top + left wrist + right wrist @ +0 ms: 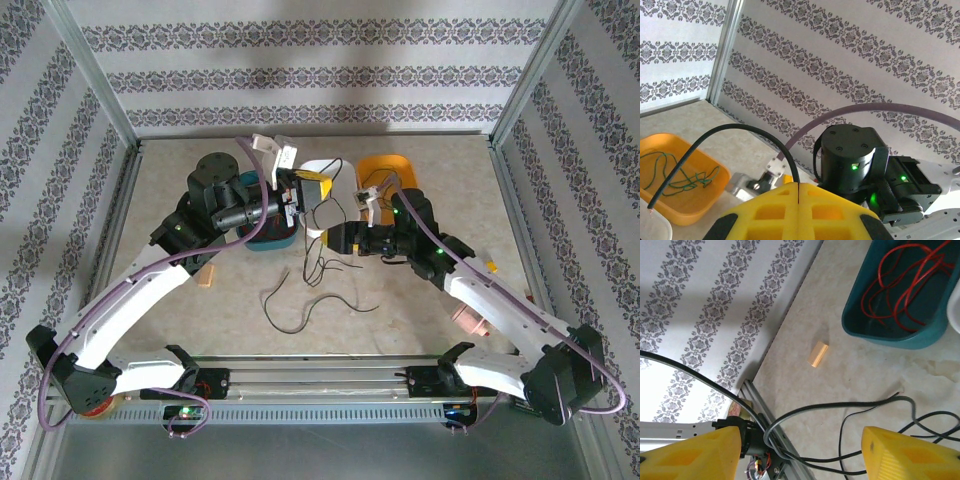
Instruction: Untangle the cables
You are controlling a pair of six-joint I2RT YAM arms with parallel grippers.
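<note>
Up at twelve o'clock, binned: red cables (900, 285), green cables (680, 175). Remaining: black cables (310, 300), pinched by closed left gripper (797, 187); right gripper (800, 440) agape, empty.

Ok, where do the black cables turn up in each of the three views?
Top external: black cables lie loose on the table, nearer the arm bases than the teal tray.
Left wrist: one black cable arcs up and left from the left gripper, jaws shut on it.
Right wrist: strands cross low, between the right gripper and its open jaws.
Landmark: teal tray, shared by top external and right wrist.
</note>
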